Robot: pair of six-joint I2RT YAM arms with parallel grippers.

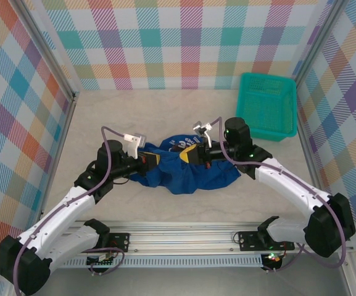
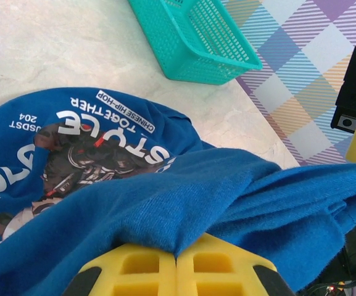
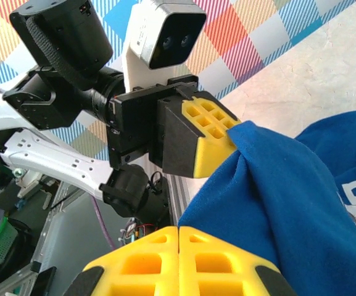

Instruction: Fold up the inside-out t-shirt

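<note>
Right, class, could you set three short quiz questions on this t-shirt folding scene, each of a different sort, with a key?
1. True or false: the teal mesh basket is empty.
2. The left gripper is: A) wide open, holding nothing; B) shut on the blue t-shirt; C) gripping the basket.
3. What colour is the lettering printed on the t-shirt?

Key: 1. True. 2. B. 3. White.
</note>
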